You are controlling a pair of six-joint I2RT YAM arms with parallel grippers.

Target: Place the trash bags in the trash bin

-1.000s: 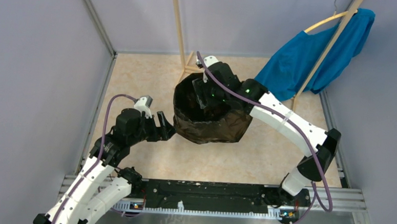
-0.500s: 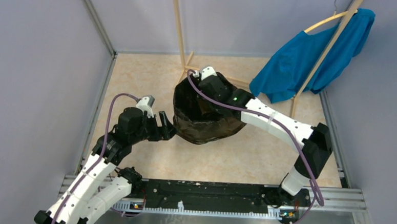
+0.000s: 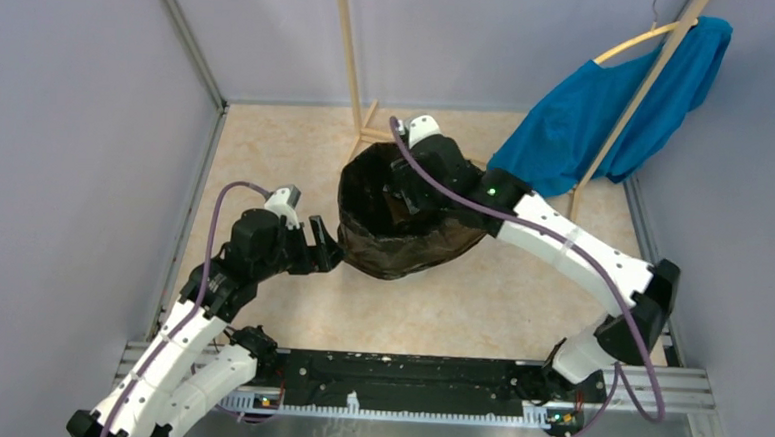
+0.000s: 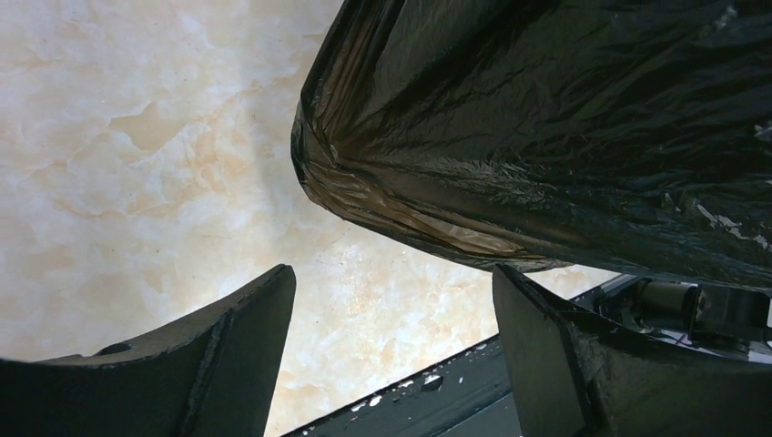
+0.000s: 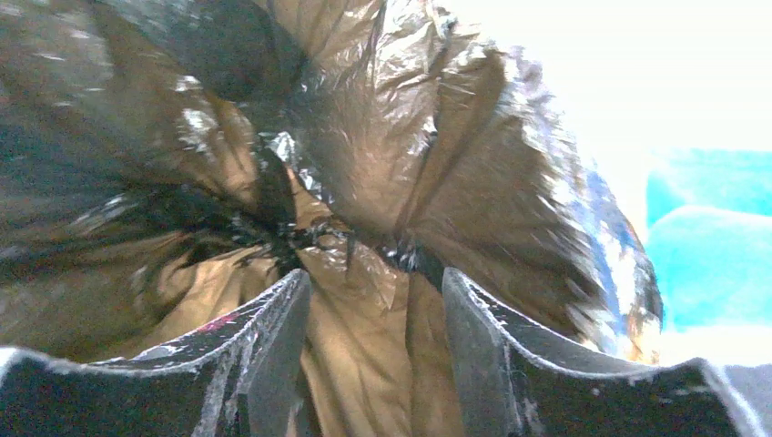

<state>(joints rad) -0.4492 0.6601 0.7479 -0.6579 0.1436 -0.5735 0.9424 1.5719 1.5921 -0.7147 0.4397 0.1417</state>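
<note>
The black trash bag (image 3: 402, 247) stands open-mouthed in the middle of the floor, draped over the trash bin, which is hidden under it. My right gripper (image 3: 405, 194) reaches down inside the bag's mouth. In the right wrist view its jaws (image 5: 375, 282) stand apart, with brownish stretched film (image 5: 364, 137) between and beyond them. My left gripper (image 3: 327, 245) is open and empty just left of the bag's lower left edge. In the left wrist view (image 4: 391, 273) the bag's outer fold (image 4: 546, 118) hangs just above the fingertips, apart from them.
A blue cloth garment (image 3: 609, 110) hangs on a wooden rack (image 3: 350, 56) at the back right, and also shows in the right wrist view (image 5: 710, 264). Grey walls enclose the left, back and right. A black rail (image 3: 405, 375) runs along the near edge.
The right arm swung left, then back right, its elbow now further out, with the gripper still inside the bag. The bag's right side has drawn in. The left arm has barely moved.
</note>
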